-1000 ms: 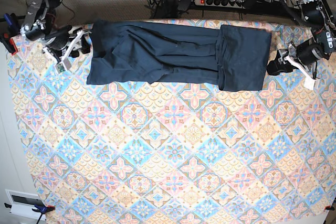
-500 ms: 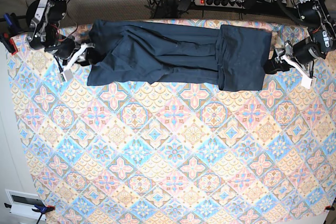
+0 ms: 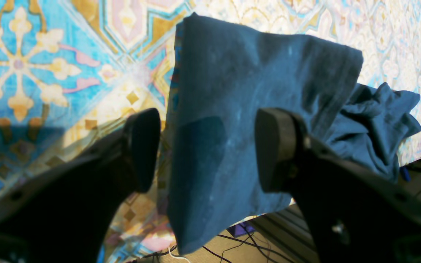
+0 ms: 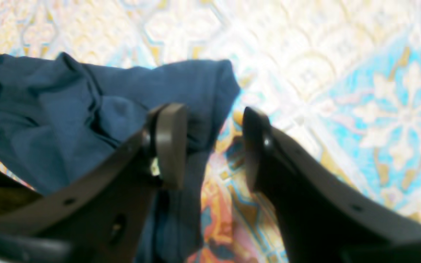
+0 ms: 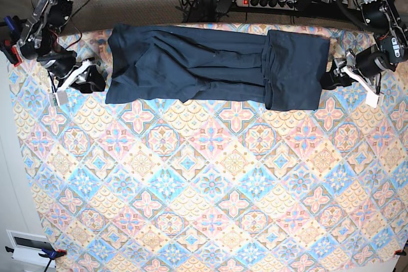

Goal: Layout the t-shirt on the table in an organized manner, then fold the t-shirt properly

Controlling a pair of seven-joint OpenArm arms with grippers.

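The dark navy t-shirt (image 5: 204, 65) lies folded into a long band along the far edge of the patterned table (image 5: 210, 189). My left gripper (image 5: 331, 81) is at the band's right end. In the left wrist view it (image 3: 207, 146) is open, its jaws on either side of the shirt's (image 3: 250, 73) end edge. My right gripper (image 5: 95, 81) is at the band's near-left corner. In the right wrist view it (image 4: 214, 146) is open, one finger (image 4: 168, 146) over the shirt's (image 4: 68, 120) corner, the other over bare table (image 4: 378, 109).
A power strip (image 5: 268, 1) and cables lie behind the table's far edge. A red clamp (image 5: 11, 52) holds the cloth at the left edge. A white box (image 5: 25, 246) sits off the near-left corner. The left wrist view shows the table's far edge close by (image 3: 232, 230).
My right gripper went in to the shirt's left edge, then slid down toward its near-left corner. My left gripper shifted slightly closer to the shirt's right end. The shirt has not moved.
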